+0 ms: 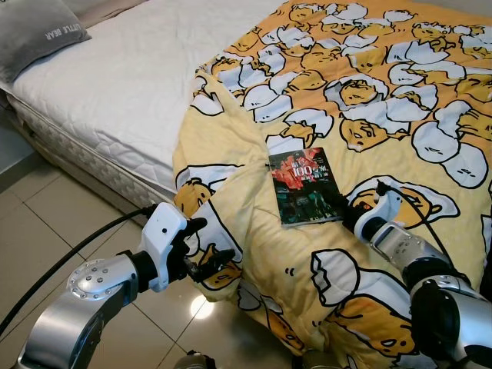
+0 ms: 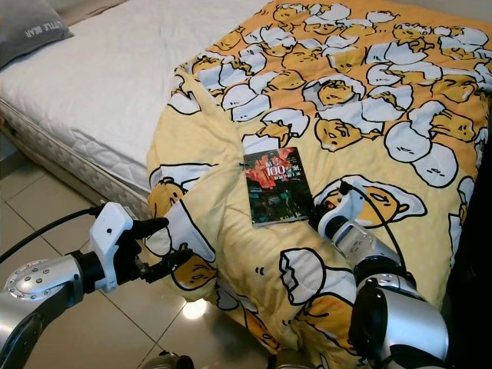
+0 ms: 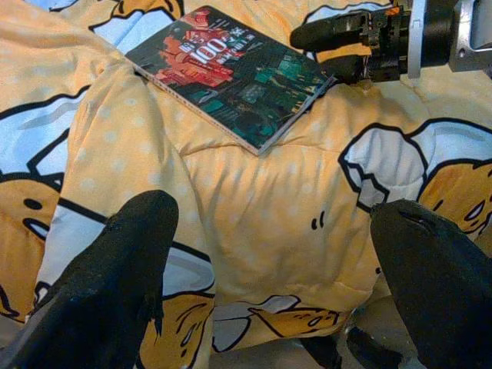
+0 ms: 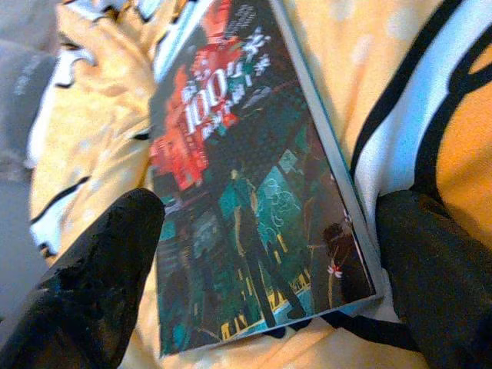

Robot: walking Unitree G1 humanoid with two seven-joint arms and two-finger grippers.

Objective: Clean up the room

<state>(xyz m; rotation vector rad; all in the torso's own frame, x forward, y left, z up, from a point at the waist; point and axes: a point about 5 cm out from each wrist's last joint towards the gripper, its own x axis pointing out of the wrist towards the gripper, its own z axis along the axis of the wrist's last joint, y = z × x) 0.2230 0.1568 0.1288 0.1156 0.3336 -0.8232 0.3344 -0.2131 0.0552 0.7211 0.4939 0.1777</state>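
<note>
Early stage: book (image 1: 304,187) not lifted, flat on rumpled blanket (image 1: 369,92). Right claw (image 4: 261,277) spread wide at its near-right corner; left claw (image 1: 206,240) spread, empty, near blanket's left edge.

I'm looking at a home bedroom: a bed (image 1: 115,100) with white mattress, grey pillow (image 1: 34,34), cartoon-print yellow quilt (image 1: 369,84), over a tiled floor (image 1: 46,223).

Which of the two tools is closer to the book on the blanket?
The right tool: its open fingers lie at the near corner of the book. The left tool is open too, but hangs off the bed's edge by the hanging blanket.
</note>
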